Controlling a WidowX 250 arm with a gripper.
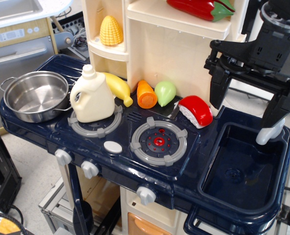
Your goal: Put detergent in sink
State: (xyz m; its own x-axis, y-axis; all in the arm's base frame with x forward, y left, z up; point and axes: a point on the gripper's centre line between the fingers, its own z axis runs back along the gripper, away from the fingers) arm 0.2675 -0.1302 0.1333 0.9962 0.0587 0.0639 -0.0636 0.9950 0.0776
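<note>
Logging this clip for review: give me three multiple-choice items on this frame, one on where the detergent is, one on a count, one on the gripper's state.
1. The detergent stands:
A. in the sink
B. on the left burner
C. in the pot

2. White knobs along the stove front:
A. one
B. three
C. five

3. The gripper is:
A. open and empty
B. shut on the detergent
C. shut on the banana

Key: 1 B, the jug rests on the left burner, far from the sink. 2 B, three knobs show. 3 A, its jaws stand apart above the sink with nothing between.
</note>
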